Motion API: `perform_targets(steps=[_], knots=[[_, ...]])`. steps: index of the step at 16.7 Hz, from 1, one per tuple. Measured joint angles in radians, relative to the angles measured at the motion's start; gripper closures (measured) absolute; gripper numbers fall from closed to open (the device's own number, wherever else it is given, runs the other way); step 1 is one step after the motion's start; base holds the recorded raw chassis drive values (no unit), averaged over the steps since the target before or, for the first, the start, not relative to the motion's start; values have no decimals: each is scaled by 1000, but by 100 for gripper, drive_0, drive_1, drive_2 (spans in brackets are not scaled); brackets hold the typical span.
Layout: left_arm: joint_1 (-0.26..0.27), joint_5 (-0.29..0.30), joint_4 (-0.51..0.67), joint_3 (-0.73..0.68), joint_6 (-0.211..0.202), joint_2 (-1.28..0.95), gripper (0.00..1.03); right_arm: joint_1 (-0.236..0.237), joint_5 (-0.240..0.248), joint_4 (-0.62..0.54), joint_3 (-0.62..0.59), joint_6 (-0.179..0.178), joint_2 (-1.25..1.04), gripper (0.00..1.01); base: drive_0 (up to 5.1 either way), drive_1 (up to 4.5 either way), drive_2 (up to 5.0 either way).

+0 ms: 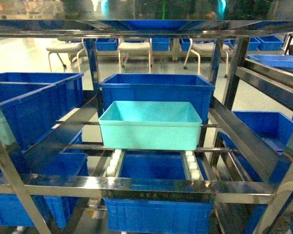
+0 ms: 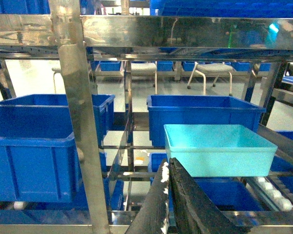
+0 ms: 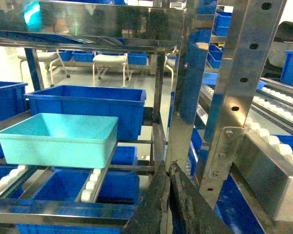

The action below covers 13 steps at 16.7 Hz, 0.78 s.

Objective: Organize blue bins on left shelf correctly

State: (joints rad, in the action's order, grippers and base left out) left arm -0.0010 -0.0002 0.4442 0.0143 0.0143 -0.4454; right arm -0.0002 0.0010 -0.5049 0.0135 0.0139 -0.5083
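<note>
Both pincers, left gripper (image 2: 168, 168) and right gripper (image 3: 167, 170), were pressed together, empty; the turquoise tub (image 1: 150, 125) risked rolling off the roller tracks (image 1: 114, 163) if nudged.

- The light turquoise bin (image 2: 219, 148) sits on the shiny metal shelf (image 2: 78, 122), on white rollers (image 2: 273, 192) that show at its right.
- A dark blue crate (image 2: 200, 114) stands right behind the turquoise bin, on the same level.
- Another big dark blue crate (image 2: 34, 156) sits to the left, past a metal post.
- One more blue crate (image 2: 224, 192) is on the level below the turquoise bin.
- The left gripper (image 2: 167, 204) pokes up from the bottom of the picture. Its two black fingers (image 2: 190, 200) are pressed together, with nothing between them.
- The gripper is in front of the turquoise bin and not touching it.
- Far back, white chairs (image 2: 210, 70) stand on a pale floor.
</note>
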Motion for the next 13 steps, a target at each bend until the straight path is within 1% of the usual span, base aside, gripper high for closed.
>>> perform_targets(steps=[3, 8, 13], knots=[[0, 0, -90, 0, 0, 92, 101, 0, 0, 96, 0, 0, 97, 99, 0, 0, 0], [0, 0, -131, 0, 0, 130, 101, 0, 0, 143, 0, 0, 150, 99, 0, 0, 0], [0, 0, -247, 0, 0, 249, 101, 0, 0, 279, 0, 0, 285, 99, 0, 0, 0]])
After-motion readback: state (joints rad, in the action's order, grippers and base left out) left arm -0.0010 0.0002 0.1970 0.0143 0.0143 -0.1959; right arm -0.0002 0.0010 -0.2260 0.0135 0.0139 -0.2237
